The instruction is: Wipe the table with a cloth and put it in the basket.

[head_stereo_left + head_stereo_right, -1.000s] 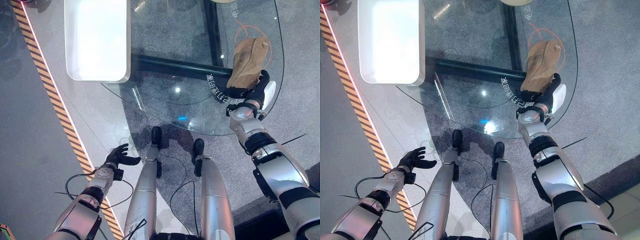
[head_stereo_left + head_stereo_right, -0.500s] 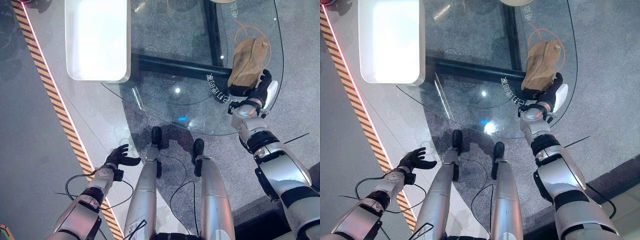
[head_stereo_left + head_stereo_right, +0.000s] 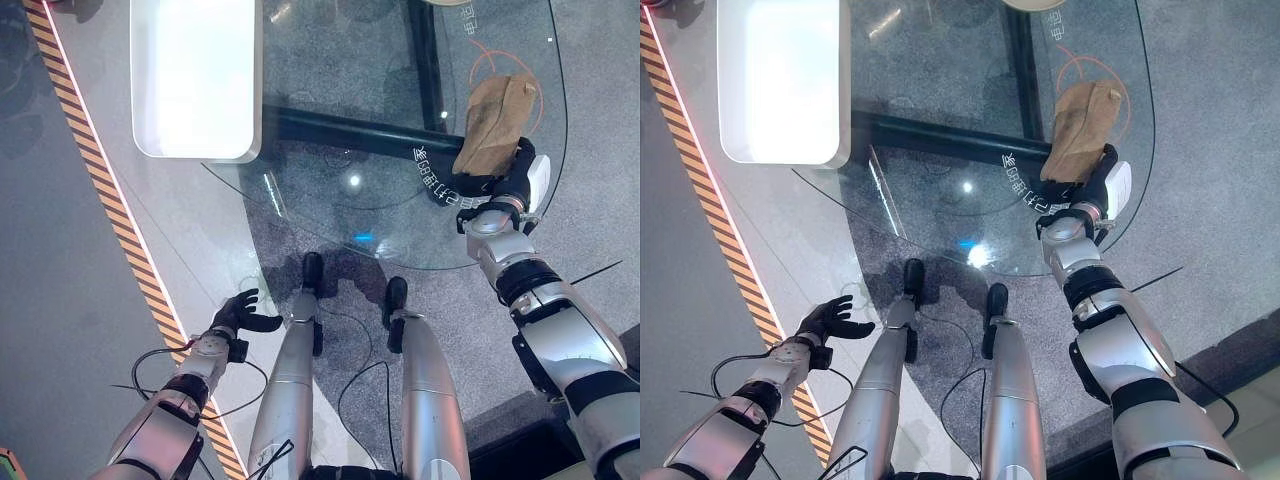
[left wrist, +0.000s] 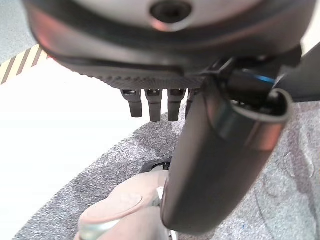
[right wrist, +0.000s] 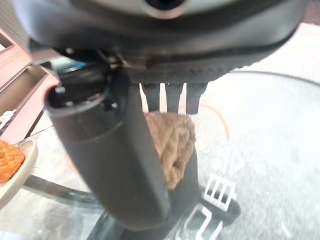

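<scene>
Clearly tan cloth [image 3: 495,123] crumpled on glass table [image 3: 340,150], right hand [image 3: 512,180] fingers starting to close around it.

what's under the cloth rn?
The brown cloth lies on the glass table, over an orange ring marking. Grey carpet shows through the glass. The right hand is open at its near edge, not yet holding it; what that edge hides is unseen.

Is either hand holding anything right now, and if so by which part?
The right hand is around but not yet closed on the brown cloth at its near end, where it lies on the glass table. The left hand hangs open over the floor, holding nothing.
</scene>
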